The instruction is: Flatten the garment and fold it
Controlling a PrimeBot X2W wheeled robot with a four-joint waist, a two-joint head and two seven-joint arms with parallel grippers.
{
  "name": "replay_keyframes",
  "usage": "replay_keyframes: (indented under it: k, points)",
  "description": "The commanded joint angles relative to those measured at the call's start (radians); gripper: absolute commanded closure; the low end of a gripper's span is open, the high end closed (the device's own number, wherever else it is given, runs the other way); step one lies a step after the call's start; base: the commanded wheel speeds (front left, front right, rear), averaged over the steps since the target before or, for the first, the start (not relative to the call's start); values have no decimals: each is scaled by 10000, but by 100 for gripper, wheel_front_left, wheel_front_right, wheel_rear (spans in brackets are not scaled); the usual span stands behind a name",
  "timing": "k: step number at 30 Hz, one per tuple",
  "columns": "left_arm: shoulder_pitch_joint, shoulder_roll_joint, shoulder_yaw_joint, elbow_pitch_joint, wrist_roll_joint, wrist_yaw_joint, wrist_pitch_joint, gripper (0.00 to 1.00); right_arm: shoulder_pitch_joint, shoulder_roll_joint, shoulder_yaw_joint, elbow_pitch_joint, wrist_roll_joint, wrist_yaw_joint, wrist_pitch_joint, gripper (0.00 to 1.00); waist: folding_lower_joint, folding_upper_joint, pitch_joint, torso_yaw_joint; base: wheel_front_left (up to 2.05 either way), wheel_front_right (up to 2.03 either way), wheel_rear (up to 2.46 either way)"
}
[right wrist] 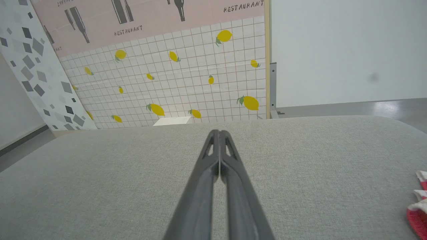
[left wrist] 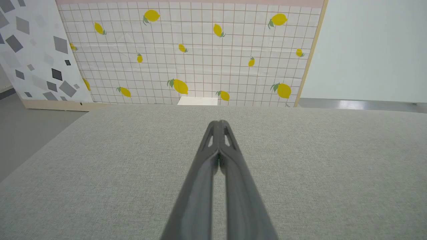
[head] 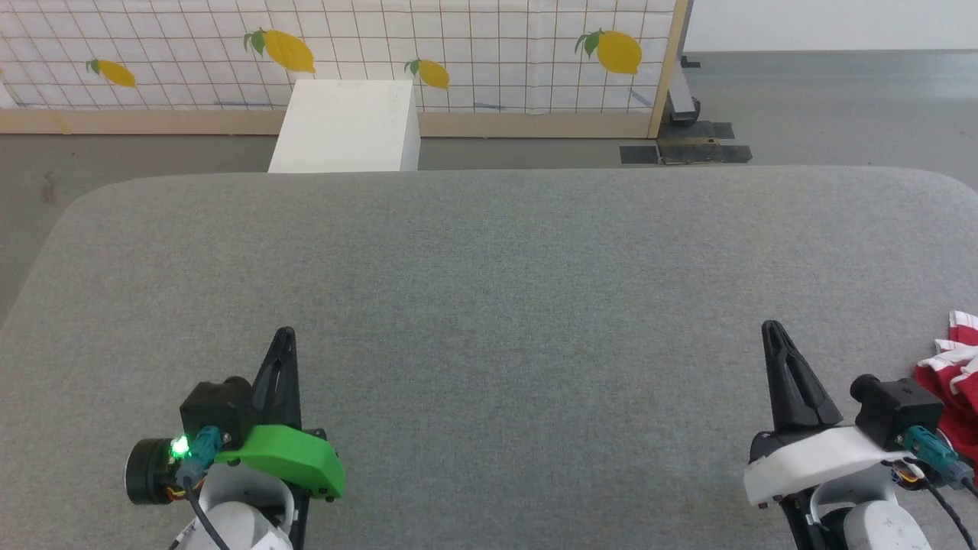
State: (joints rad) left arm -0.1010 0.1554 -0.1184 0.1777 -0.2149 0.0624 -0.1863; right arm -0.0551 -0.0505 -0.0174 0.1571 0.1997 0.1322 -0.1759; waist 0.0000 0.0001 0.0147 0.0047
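And here we are: both arms are poised low at the near edge of the broad grey fabric-covered counter, fingers pointing away across it. The green-shelled left gripper is sitting at the near left, its jaws pressed together with nothing between them. The white-shelled right gripper is mirroring it at the near right, jaws likewise closed tight on nothing. To me that is looking like a ready pose: fingers tucked shut so they are not snagging cloth, arms spread wide to leave the middle of the counter as working room.

The red soft-fabric shorts with white striped trim are lying crumpled at the right edge of the counter, just beside the right gripper's wrist and partly hidden behind it. I'm only catching a corner of them, so I can't tell how they are bunched.

Beyond the counter, a plain white box is standing on the floor in front of a white grid-patterned panel printed with yellow lemons.

I'm judging the job as not yet begun: nothing is flattened, nothing folded. The right arm is sitting nearest, so it seems the natural one to be opening up, reaching sideways and dragging the shorts to the middle, where both arms can be spreading them
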Motion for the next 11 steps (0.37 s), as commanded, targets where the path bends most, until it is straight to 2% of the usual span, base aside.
replay_keyframes:
  k: [1,11]
  points:
    - [125,-92,45,-93,133,-48,58,100,156,1,14,-98,-108,-4,57,100,0,-1,-3,-1,0,0,0]
    - [222,-197,170,-278,354,-111,255,100,199,1,31,-260,-315,-5,244,100,0,-1,-18,-6,0,0,0]
